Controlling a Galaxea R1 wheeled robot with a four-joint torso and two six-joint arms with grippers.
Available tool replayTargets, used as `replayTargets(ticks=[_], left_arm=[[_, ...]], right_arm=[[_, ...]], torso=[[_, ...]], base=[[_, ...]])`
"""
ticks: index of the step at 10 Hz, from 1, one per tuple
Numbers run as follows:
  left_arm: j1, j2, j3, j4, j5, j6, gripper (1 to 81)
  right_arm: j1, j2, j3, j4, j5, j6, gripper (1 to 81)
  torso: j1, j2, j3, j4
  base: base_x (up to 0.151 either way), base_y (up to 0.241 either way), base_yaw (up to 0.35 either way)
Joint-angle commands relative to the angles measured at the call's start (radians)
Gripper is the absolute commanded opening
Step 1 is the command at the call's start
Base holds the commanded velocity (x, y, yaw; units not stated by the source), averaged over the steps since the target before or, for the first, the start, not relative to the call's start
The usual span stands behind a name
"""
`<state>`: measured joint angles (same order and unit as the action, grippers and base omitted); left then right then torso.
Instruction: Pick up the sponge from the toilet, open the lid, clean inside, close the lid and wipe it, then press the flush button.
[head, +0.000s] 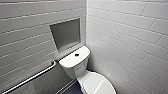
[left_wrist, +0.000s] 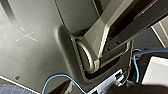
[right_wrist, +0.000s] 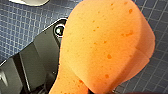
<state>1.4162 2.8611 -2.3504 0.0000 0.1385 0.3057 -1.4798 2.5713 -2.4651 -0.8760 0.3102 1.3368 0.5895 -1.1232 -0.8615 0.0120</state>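
Observation:
The white toilet (head: 75, 67) stands in the corner of the tiled walls in the head view. Its lid (head: 97, 83) lies shut over the bowl. The small dark flush button (head: 76, 54) sits in the middle of the tank top. The orange sponge (right_wrist: 105, 45) looms large in the right wrist view, hanging above the dark blue tiled floor (right_wrist: 25, 25). Its narrow end is squeezed where my right gripper is shut on it. The left wrist view looks at the robot's own grey body and a blue cable (left_wrist: 57, 80), with nothing held there.
A metal grab bar (head: 32, 77) runs along the left wall beside the tank. A recessed niche (head: 66, 33) is set in the wall above the tank. White tiled walls close in behind and to the right of the toilet.

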Motion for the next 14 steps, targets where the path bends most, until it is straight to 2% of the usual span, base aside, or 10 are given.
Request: replayTargets(ticks=[1, 4, 5, 6, 11, 12, 14], left_arm=[[-0.006, -0.006, 0.017, -0.009, 0.079, 0.001, 81.1], [-0.006, -0.006, 0.013, -0.011, 0.078, 0.000, 81.1], [-0.007, -0.005, 0.013, -0.012, 0.078, 0.000, 81.1], [-0.006, -0.005, 0.013, -0.012, 0.078, 0.000, 81.1], [-0.007, 0.000, 0.010, -0.011, 0.078, 0.000, 81.1], [-0.006, 0.000, 0.010, -0.011, 0.078, 0.000, 81.1], [-0.006, 0.002, 0.010, -0.011, 0.078, 0.000, 81.1]], right_arm=[[-0.058, 0.091, -0.194, -0.028, 0.104, -0.001, 1.0], [-0.077, 0.172, -0.288, -0.058, 0.121, -0.002, 1.0], [-0.077, 0.189, -0.300, -0.071, 0.119, -0.002, 1.0], [-0.077, 0.209, -0.316, -0.080, 0.119, -0.002, 1.0], [-0.070, 0.283, -0.333, -0.138, 0.090, -0.005, 1.0], [-0.070, 0.290, -0.337, -0.138, 0.090, -0.005, 1.0], [-0.072, 0.296, -0.340, -0.140, 0.090, -0.005, 1.0]], torso=[[-0.060, 0.093, 0.092, 0.000], [-0.133, 0.203, 0.206, 0.000], [-0.155, 0.236, 0.198, 0.000], [-0.179, 0.272, 0.168, 0.000], [-0.288, 0.437, 0.188, 0.000], [-0.312, 0.475, 0.239, 0.000], [-0.352, 0.538, 0.272, 0.000]], base=[[0.000, 0.000, 0.000], [0.000, 0.000, 0.000], [0.000, 0.000, 0.000], [0.000, 0.000, 0.000], [0.000, 0.000, 0.000], [0.000, 0.000, 0.000], [0.000, 0.000, 0.000]])
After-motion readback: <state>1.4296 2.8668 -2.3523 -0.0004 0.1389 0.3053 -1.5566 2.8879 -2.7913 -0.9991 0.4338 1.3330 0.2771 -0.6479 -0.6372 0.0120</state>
